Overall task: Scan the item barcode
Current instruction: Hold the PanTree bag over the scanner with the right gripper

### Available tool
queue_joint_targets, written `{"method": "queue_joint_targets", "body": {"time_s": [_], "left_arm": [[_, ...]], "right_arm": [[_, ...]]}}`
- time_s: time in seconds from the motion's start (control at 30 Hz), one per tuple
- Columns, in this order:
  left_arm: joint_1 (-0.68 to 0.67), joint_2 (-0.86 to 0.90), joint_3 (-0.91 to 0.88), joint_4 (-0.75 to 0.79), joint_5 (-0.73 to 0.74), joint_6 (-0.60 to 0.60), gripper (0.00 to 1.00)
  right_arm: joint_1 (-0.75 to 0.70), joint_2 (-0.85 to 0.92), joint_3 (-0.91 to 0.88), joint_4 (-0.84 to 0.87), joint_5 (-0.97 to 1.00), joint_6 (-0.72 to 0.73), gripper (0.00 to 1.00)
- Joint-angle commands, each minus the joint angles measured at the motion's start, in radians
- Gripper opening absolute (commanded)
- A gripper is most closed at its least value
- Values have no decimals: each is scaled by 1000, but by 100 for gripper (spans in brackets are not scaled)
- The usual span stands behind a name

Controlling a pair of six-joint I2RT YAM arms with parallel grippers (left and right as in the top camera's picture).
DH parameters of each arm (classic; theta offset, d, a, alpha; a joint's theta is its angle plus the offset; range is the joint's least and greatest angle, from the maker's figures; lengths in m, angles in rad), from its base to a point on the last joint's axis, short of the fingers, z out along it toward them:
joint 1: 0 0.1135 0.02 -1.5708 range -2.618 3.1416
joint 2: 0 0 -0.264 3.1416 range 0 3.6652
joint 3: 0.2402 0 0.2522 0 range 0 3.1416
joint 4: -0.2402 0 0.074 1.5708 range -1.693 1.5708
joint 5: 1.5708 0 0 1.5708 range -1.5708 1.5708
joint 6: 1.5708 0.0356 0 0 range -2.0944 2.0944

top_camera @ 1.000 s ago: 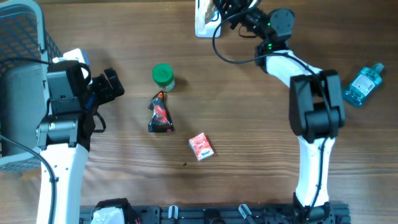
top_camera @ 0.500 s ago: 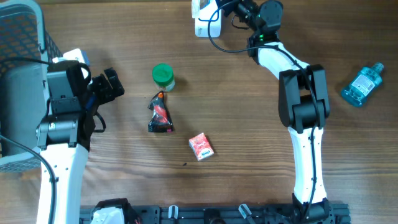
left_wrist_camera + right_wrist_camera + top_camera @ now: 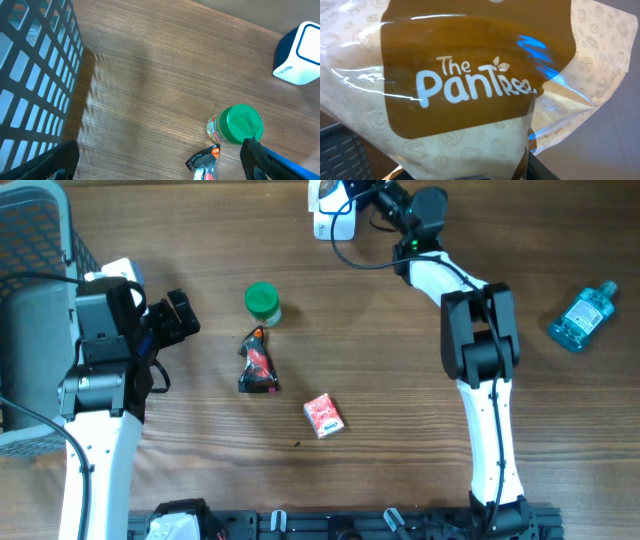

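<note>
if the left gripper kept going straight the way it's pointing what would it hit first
Probably bare table, since the left gripper has mostly wood between its open jaws; the green-lidded jar sits off to one side. Depth is unclear.

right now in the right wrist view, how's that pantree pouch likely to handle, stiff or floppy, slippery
The PanTree pouch is probably floppy: its film shows creases and folds along the right edge. It is likely slippery too, given the glossy glare streaks across it. Being a thin film bag, it is probably light for its size, though its contents aren't visible.
</note>
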Motion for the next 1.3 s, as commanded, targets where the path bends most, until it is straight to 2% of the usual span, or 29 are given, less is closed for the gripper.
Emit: {"method": "queue_joint_targets", "body": {"time_s": [0.0,0.13,0.2,0.33,0.57,0.73,0.87,1.03,1.13,1.27], "left_arm": [[-4,1,6,3,8,-6,100],[-4,1,6,3,8,-6,100],[-4,1,6,3,8,-6,100],[-4,1,6,3,8,-6,100],[-4,1,6,3,8,-6,100],[-4,1,6,3,8,-6,100],[-4,1,6,3,8,-6,100],[-4,1,6,3,8,-6,100],[-4,1,6,3,8,-6,100],[-4,1,6,3,8,-6,100]], "right_arm": [[18,35,50,39,-83,19,8],[16,35,50,60,-169,-7,9],[14,35,50,95,-228,-11,5],[10,35,50,116,-275,-49,4],[-10,35,50,47,-277,-162,4],[-13,35,50,25,-250,-189,9],[-14,35,51,91,-255,-102,10],[-45,32,78,333,-336,151,4],[-85,32,89,297,-324,336,10],[-120,32,89,166,-307,422,14]]}}
